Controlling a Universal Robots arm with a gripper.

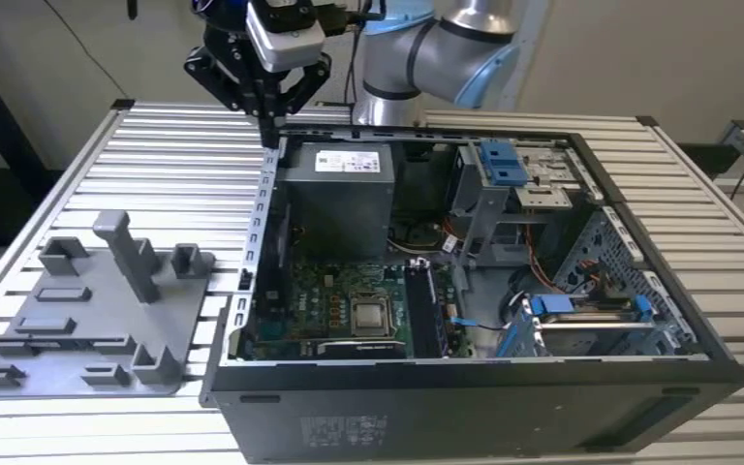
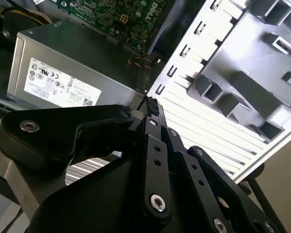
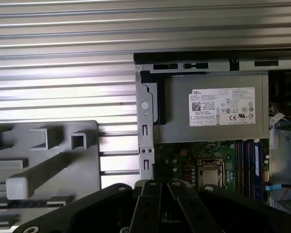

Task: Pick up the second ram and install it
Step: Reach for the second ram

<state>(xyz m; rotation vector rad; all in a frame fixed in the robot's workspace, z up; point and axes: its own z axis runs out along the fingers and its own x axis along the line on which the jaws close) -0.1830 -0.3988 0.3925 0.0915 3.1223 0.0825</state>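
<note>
In the exterior view the black linkage gripper hangs above the rear corner of the open black computer case. Its jaws are pinched together with nothing seen between them. The grey pegged plastic tray lies on the slatted metal table, at the exterior view's left. In the second wrist view the fingertips meet near the grey metal power supply box. In the first wrist view thin strips stand in the long motherboard slots beside the processor socket; which is the second ram I cannot tell.
</note>
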